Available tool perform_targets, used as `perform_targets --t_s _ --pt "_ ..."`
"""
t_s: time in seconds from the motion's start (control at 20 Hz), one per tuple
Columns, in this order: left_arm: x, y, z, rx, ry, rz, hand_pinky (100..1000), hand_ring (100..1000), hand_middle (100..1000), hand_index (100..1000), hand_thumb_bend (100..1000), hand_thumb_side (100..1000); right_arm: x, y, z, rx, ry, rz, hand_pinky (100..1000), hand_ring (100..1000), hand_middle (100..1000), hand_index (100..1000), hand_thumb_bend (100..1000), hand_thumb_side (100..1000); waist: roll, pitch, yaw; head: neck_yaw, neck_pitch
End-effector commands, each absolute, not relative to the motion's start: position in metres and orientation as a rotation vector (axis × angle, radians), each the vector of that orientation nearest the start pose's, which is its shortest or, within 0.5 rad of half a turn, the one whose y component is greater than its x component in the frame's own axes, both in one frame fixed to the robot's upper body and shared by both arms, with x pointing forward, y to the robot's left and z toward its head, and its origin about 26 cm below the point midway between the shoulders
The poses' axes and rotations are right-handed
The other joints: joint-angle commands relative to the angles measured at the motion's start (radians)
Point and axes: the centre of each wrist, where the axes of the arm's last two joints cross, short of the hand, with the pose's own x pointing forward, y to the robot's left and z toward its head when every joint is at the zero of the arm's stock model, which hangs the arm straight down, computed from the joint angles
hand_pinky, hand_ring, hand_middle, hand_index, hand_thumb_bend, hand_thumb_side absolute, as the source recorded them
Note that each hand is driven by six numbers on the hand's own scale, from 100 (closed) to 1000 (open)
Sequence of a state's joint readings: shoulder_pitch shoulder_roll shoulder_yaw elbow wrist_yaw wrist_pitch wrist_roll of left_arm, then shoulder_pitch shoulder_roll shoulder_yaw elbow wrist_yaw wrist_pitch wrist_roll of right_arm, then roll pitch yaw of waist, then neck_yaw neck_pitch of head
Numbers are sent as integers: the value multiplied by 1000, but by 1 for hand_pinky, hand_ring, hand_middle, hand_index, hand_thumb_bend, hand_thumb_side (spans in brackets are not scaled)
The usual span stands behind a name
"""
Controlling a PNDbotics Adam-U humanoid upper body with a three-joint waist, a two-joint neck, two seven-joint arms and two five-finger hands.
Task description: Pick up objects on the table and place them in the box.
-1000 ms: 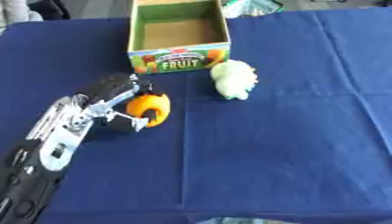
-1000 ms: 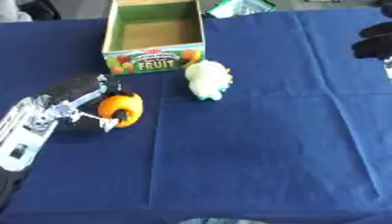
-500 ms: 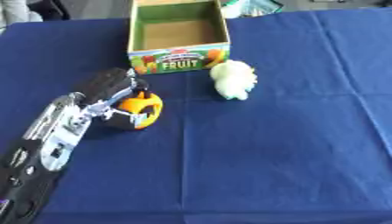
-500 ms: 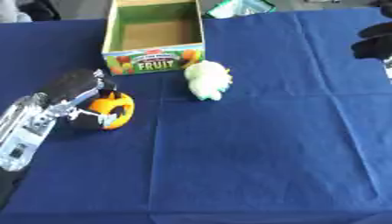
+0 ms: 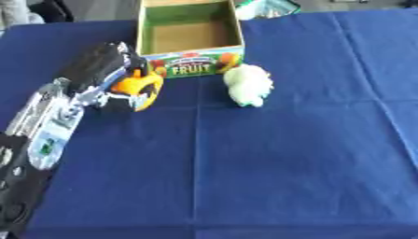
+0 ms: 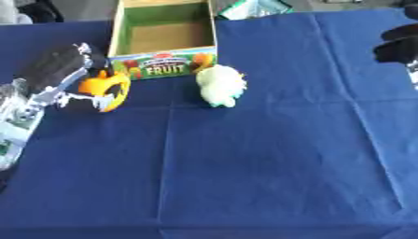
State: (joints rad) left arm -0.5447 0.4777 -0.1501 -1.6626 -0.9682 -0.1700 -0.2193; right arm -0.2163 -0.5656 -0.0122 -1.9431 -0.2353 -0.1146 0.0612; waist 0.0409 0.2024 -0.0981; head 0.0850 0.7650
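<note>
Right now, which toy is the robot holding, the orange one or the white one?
The orange toy. The left hand has its fingers curled round it, left of the box. The white toy lies alone on the cloth, untouched.

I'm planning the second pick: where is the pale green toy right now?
The pale green toy lies on the blue tablecloth just right of the fruit box's front corner, untouched, across from the left hand.

The left robot hand curls around an orange object just beside the open fruit box, a pale green toy lies near on the blue desk.
</note>
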Motion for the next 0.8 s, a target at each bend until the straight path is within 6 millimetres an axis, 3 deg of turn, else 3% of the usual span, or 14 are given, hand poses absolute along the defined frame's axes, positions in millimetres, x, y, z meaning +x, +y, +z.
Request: perform_targets --t_s 0.05,0.4,0.8 --pt "373 261 230 1231 -1878 -1432 475 254 247 479 100 144 295 -313 200 -84 -2230 529 702 685 672 905 100 499 -4 -17 -3 0 5" --pt "409 255 248 1291 -1899 -1314 479 258 263 479 100 129 296 -311 201 -69 -2233 536 702 685 672 905 100 498 -8 -13 -23 12 5" --pt "449 241 246 1344 -1903 -1236 496 268 272 489 100 126 297 -307 201 -44 -2232 550 703 685 671 906 100 501 -8 -5 -50 29 5"
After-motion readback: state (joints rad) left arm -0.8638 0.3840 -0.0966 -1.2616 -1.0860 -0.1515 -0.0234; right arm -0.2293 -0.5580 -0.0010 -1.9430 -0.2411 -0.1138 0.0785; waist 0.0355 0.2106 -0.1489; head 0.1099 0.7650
